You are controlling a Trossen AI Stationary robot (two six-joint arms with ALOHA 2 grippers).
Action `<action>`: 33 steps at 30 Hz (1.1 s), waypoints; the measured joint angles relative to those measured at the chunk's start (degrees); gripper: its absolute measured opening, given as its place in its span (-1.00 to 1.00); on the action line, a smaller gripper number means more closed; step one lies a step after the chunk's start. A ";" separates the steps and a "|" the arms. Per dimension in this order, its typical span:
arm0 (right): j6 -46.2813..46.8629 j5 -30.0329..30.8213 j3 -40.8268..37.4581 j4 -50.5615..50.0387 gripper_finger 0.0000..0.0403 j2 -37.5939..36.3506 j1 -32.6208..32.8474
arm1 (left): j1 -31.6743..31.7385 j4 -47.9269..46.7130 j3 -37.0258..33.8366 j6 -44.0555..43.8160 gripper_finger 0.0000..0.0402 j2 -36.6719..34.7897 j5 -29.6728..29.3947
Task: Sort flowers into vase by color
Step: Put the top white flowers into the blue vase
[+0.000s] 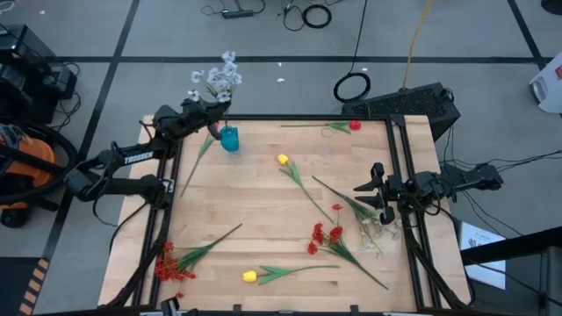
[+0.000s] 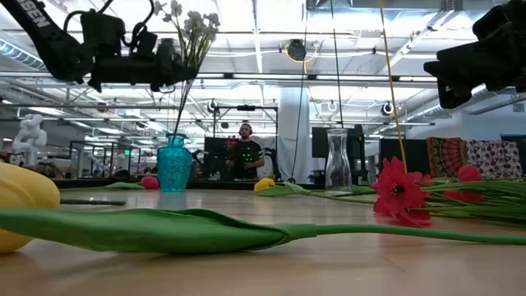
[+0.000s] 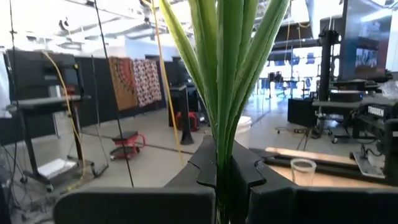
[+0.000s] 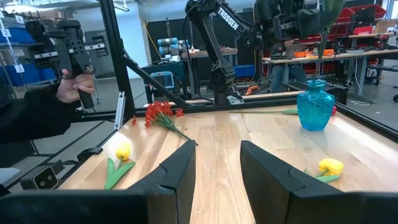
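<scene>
Our left hand is clenched on the light, springy stems of the pale flowers above the blue vase, best pinched low on the stalk, while our right hand waits released over the worktop.

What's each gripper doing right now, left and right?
Left gripper: shut on the white flowers' stems, above the blue vase.
Right gripper: open, holding nothing, over the table's right side.
</scene>
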 joint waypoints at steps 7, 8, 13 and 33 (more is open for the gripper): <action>0.02 0.00 0.00 0.00 -0.41 0.00 0.00 | 0.00 6.11 -4.61 -0.11 -0.96 5.52 -0.18; 0.00 0.00 0.00 0.00 -0.41 0.00 0.00 | 0.00 8.46 -5.78 -0.20 -0.96 6.20 -0.57; 0.00 0.00 0.00 0.00 -0.41 0.00 -0.01 | 0.00 16.71 -10.80 -1.49 -0.96 7.58 -1.76; 0.02 0.00 0.00 -0.02 -0.41 0.02 -0.01 | -0.72 9.94 -11.67 -4.76 -0.09 7.62 -3.14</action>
